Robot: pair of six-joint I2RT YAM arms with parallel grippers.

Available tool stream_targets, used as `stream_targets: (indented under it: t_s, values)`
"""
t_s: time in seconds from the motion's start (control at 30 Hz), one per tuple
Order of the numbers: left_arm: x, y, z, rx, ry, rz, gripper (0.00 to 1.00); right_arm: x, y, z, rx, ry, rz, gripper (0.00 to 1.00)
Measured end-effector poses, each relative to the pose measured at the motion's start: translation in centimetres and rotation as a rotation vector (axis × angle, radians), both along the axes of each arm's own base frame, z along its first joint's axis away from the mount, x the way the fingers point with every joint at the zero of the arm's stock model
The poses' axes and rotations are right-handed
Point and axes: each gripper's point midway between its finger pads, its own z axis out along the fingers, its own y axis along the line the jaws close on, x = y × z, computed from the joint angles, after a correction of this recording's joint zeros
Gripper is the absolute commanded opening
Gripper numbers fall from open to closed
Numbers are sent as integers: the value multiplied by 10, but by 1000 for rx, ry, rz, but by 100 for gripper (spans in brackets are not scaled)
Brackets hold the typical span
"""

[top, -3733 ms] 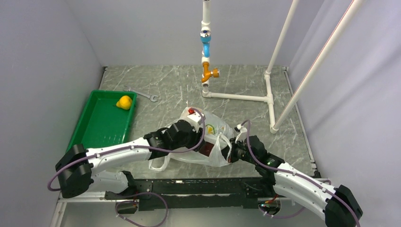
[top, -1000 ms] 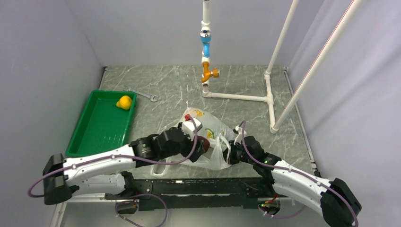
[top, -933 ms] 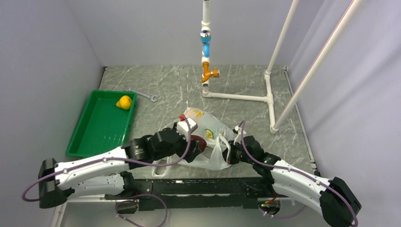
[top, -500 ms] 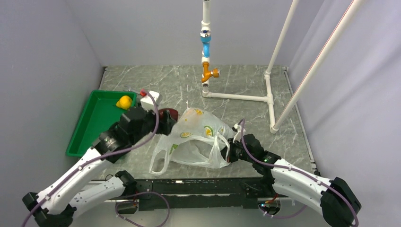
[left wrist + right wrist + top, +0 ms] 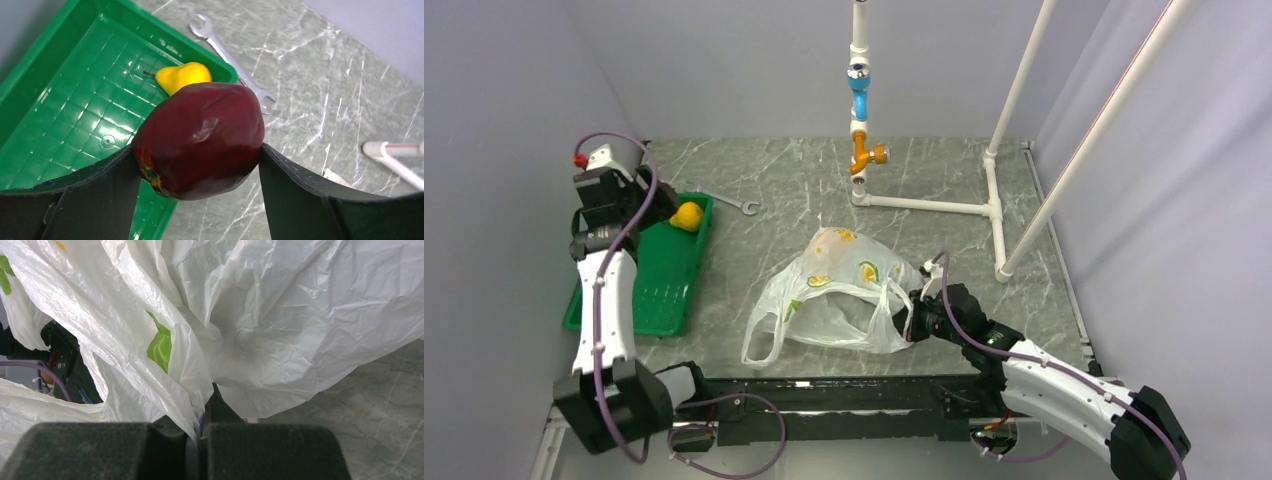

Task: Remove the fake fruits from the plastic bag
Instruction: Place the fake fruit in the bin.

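Observation:
My left gripper point(image 5: 200, 155) is shut on the dark red apple point(image 5: 200, 140) and holds it above the right edge of the green tray point(image 5: 60, 90). In the top view the left gripper point(image 5: 659, 205) hangs over the tray's far end beside the yellow pear point(image 5: 687, 216). The pear also shows in the left wrist view point(image 5: 182, 76), lying in the tray's far corner. The white plastic bag point(image 5: 839, 290) lies on the table's middle. My right gripper point(image 5: 911, 318) is shut on a pinch of the bag point(image 5: 200, 365) at its right handle.
A silver wrench point(image 5: 729, 199) lies just right of the green tray point(image 5: 639, 275). A white pipe frame point(image 5: 929, 205) with a blue and orange valve stands at the back. Grey walls close in left and right.
My left arm drew the apple out of the bag and swung far left and up, to above the tray's far end. The bag has slumped flatter. The right gripper kept its pinch.

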Motion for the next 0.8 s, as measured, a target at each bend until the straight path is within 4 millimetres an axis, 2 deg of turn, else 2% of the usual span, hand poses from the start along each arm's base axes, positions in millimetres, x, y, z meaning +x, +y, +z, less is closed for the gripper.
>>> stream_targets:
  t_s: [0.07,0.17,0.33,0.43,0.57,0.8]
  values:
    - [8,21,-15,-68,21,37,58,0,0,1,1,-4,-3,0]
    - [16,38,-48,-158,71,43,51,0,-1,-1,-5,1,-5,0]
    - [12,51,-106,-298,197,62,52,-1,-2,-5,-21,17,-6,0]
    - [13,48,-133,-364,267,50,52,0,-3,-9,-36,31,-6,0]
    - [12,34,-155,-462,304,22,53,0,-4,-11,-44,37,-8,0]
    - [7,31,-168,-512,332,33,57,2,-4,-6,-31,21,-11,0]
